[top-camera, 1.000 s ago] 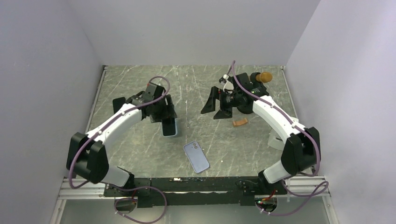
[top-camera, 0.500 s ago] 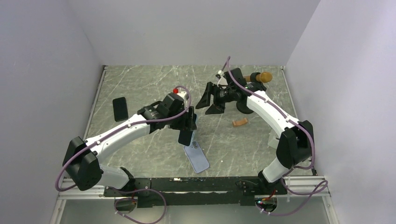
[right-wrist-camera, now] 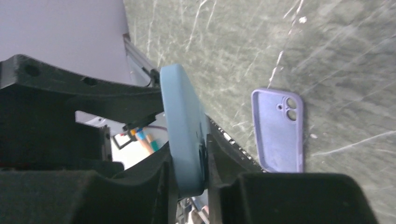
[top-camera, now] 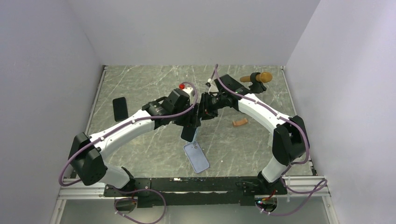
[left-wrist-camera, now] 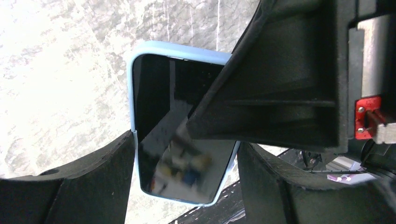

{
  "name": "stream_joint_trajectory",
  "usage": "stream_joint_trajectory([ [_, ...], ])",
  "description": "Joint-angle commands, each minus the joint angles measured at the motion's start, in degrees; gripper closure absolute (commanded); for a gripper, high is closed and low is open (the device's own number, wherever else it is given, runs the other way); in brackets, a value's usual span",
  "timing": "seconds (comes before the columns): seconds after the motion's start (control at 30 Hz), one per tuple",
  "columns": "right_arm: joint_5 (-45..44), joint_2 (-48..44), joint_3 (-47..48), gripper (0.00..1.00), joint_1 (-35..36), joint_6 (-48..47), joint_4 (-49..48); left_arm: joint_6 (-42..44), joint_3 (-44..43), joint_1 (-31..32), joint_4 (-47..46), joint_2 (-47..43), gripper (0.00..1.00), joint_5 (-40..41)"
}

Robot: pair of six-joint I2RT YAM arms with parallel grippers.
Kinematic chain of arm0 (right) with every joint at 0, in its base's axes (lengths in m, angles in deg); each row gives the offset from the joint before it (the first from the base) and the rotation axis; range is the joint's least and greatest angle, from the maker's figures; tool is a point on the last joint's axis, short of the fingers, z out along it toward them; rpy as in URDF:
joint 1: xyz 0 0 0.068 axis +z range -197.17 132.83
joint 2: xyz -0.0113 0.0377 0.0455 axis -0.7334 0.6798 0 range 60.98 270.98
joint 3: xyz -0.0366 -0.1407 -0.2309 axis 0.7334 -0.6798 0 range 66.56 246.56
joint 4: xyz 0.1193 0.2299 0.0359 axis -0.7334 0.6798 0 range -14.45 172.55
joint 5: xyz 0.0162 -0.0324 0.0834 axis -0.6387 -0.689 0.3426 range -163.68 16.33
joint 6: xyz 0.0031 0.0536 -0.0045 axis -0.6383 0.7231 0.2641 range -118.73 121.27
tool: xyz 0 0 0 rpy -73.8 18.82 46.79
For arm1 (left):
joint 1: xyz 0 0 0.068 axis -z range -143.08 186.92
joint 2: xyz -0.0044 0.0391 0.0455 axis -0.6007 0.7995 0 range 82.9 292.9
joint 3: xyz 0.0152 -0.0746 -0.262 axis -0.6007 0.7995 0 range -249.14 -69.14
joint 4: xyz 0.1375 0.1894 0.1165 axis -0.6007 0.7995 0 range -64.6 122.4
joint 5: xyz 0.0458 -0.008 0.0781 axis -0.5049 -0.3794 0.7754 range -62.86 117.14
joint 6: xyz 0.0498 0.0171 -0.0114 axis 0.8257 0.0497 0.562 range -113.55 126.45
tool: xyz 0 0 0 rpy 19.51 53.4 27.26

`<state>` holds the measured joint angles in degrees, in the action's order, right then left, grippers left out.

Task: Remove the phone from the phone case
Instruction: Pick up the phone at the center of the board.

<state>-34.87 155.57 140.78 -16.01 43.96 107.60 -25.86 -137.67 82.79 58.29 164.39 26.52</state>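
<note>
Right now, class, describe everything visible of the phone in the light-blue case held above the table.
The cased phone is a dark glossy screen seated in a matte light-blue shell, apparently soft plastic. It hangs tilted above the table. The left gripper clamps its long edges; the right gripper pinches screen and back.

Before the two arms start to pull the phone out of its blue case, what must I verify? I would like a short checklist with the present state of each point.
1. Hold of the left gripper on the cased phone, fingers at its long edges: ok.
2. Cased phone off the table: ok.
3. The right gripper straddles the blue case, one finger across the screen side: ok.
4. Firm clamp of the right gripper: cannot tell.
5. Phone loosened from the case: not ok, the rim encloses the screen where visible.
6. The empty purple case lies apart below: ok.
</note>
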Motion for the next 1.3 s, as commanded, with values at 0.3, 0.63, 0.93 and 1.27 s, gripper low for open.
stream_joint_trajectory([
  [0.3, 12.3, -7.8, 1.6, 1.00, -6.4, 5.5, -14.0, -6.2, -2.0, -2.9, -3.3, -9.7, 0.08, -2.1],
  [0.63, 19.8, -15.8, 0.8, 1.00, -13.4, 7.0, -24.9, -22.5, 15.3, -17.8, -21.2, -27.3, 0.09, -25.5],
  [0.93, 26.7, -18.8, -1.7, 1.00, -15.4, 18.7, -40.2, -35.8, 23.2, -19.5, -53.8, -25.3, 0.38, -42.8],
  [1.27, 28.1, -19.3, -3.6, 1.00, -15.3, 24.6, -45.2, -38.3, 24.3, -19.5, -63.9, -25.8, 0.56, -45.6],
])
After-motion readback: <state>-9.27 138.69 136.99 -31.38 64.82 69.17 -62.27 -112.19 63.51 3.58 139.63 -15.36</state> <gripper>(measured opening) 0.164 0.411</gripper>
